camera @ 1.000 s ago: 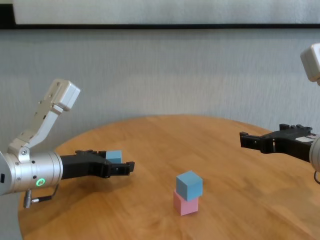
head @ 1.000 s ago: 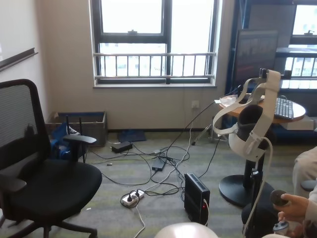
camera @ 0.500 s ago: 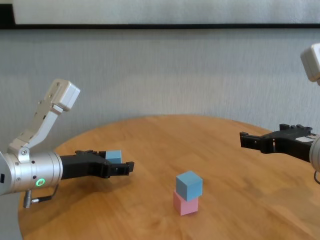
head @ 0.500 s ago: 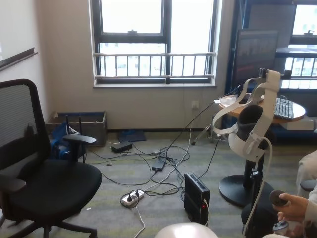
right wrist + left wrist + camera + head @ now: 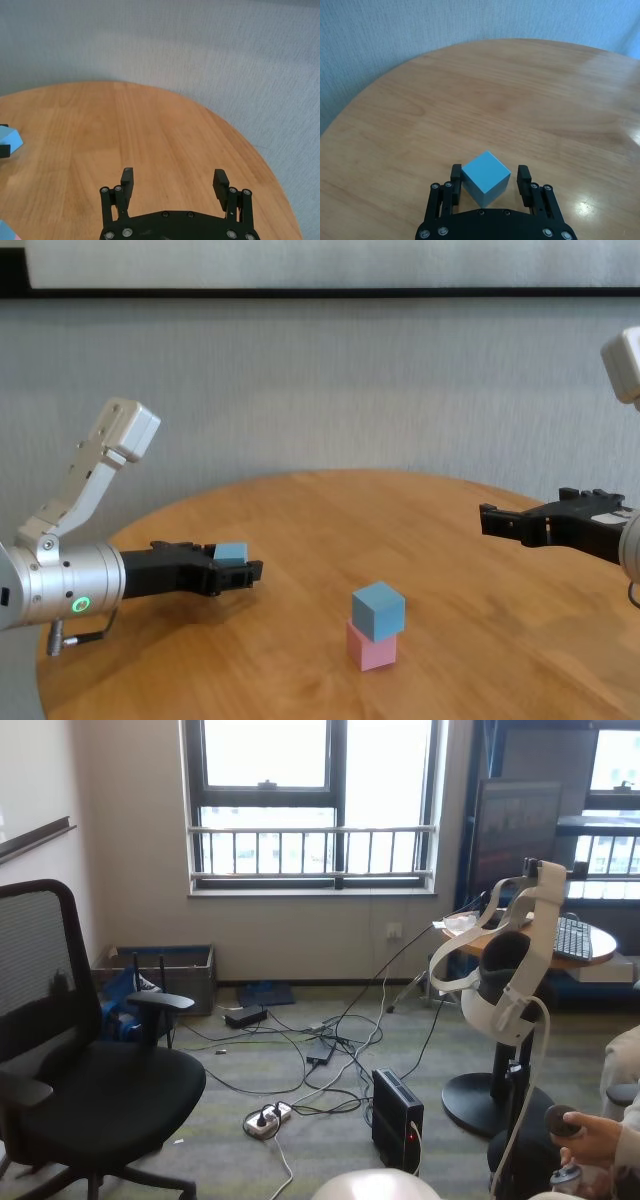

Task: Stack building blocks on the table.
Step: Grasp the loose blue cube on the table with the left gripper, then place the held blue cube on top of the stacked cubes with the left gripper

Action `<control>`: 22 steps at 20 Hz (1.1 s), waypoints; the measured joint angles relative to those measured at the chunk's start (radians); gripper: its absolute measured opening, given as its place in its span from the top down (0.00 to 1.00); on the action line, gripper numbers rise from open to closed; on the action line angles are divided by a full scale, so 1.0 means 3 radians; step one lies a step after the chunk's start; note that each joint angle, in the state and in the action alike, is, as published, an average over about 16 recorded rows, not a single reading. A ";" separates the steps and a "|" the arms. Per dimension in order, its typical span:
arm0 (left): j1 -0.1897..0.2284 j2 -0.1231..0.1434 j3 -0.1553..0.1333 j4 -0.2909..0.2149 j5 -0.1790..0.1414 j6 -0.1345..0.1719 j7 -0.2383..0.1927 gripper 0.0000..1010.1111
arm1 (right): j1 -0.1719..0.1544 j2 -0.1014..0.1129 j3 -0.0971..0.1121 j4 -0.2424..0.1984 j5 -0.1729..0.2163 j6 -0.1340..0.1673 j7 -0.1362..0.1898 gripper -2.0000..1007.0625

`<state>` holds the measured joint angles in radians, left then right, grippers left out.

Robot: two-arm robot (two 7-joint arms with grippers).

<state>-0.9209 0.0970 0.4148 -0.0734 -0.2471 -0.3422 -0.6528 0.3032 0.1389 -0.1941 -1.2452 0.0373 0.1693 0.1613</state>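
Note:
On the round wooden table (image 5: 330,510) a light blue cube (image 5: 379,609) sits on top of a pale pink cube (image 5: 372,646). The second light blue cube (image 5: 231,553) rests on the table to their left. My left gripper (image 5: 246,570) is low over the table with a finger on each side of this cube. In the left wrist view the cube (image 5: 486,177) sits between the fingers (image 5: 455,176), with a thin gap on one side. My right gripper (image 5: 487,517) hovers open and empty above the table's right part, clear of the stack. The head view shows none of these.
A grey wall runs close behind the table. The table's rounded edge (image 5: 250,150) lies beyond my right gripper (image 5: 173,180). The head view shows only a room with an office chair (image 5: 90,1090), floor cables and a headset stand (image 5: 505,970).
My left gripper's fingers have drawn in closer around the light blue cube and its tip sits slightly farther back. The stack and my right arm have not moved.

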 joint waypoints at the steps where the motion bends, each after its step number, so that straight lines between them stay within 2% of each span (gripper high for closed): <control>1: 0.0002 0.0001 0.0000 -0.0004 0.0000 0.0002 0.0001 0.29 | 0.0000 0.0000 0.0000 0.0000 0.0000 0.0000 0.0000 0.00; 10: 0.0014 0.0005 0.0000 -0.0030 -0.0001 0.0013 0.0004 0.43 | 0.0000 0.0000 0.0000 0.0000 0.0000 0.0000 0.0000 0.00; 22: 0.0019 0.0008 0.0000 -0.0042 -0.0001 0.0018 0.0005 0.45 | 0.0000 0.0000 0.0000 0.0000 0.0000 0.0000 0.0000 0.00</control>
<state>-0.9152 0.0994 0.4148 -0.0859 -0.2475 -0.3367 -0.6512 0.3032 0.1389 -0.1941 -1.2452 0.0373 0.1693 0.1613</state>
